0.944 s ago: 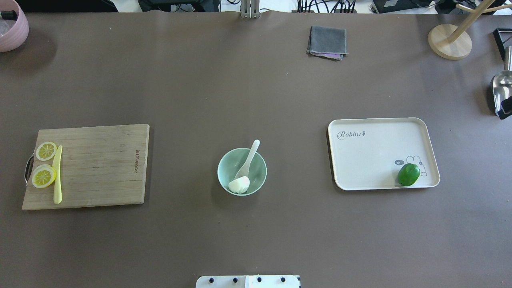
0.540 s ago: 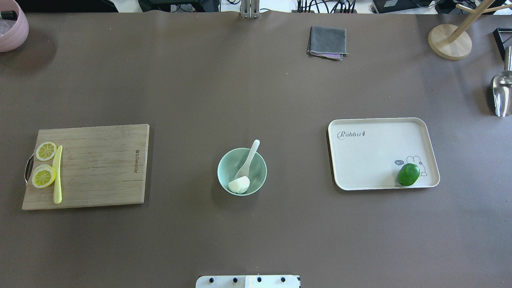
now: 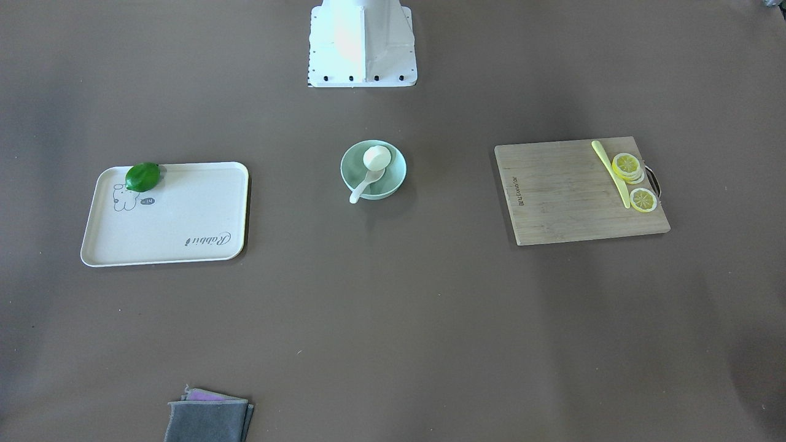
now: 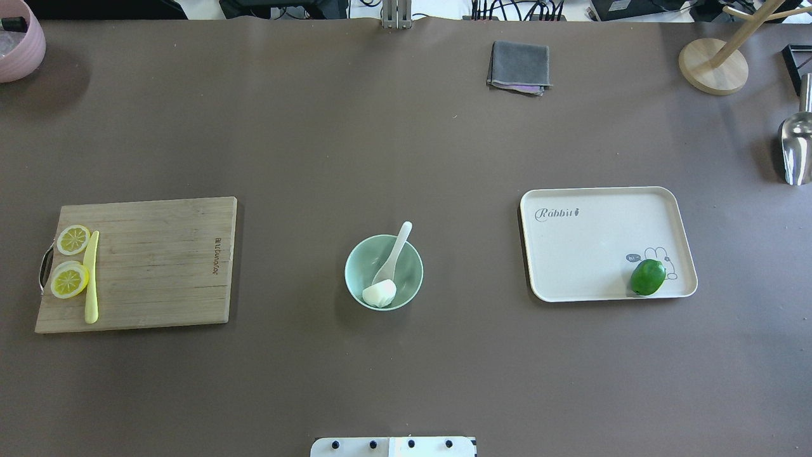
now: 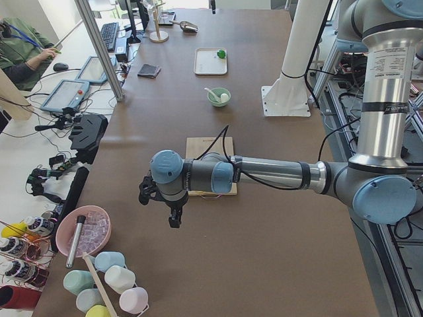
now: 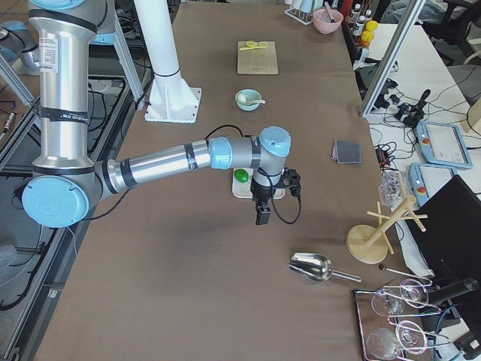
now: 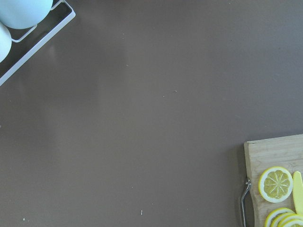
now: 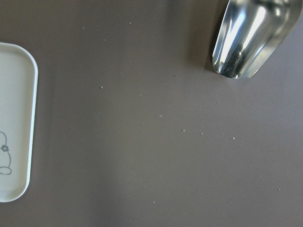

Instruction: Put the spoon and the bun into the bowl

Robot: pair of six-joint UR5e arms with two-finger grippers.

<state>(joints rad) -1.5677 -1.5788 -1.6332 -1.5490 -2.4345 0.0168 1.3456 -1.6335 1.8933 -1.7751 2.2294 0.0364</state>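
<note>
The pale mint-green bowl [image 4: 351,266] stands at the table's middle, also in the front view [image 3: 396,175]. The white spoon [image 4: 396,247] lies in it with its handle over the far rim. The white bun [image 4: 379,293] sits in the bowl on the near side, by the spoon's scoop. My left gripper [image 5: 158,208] shows only in the exterior left view, hovering near the cutting board. My right gripper [image 6: 262,216] shows in the exterior right view, past the tray. I cannot tell whether either is open or shut.
A wooden cutting board [image 4: 158,266] with lemon slices [image 4: 70,279] and a yellow knife [image 4: 91,279] lies on the left. A cream tray [image 4: 590,254] with a lime [image 4: 648,277] lies on the right. A grey cloth [image 4: 519,66], metal scoop [image 4: 796,149], wooden stand [image 4: 713,66] and pink container [image 4: 19,44] line the edges.
A dark part of the right gripper at the overhead view's right edge, by the scoop, has moved out of that view. The bowl, spoon and bun have not moved.
</note>
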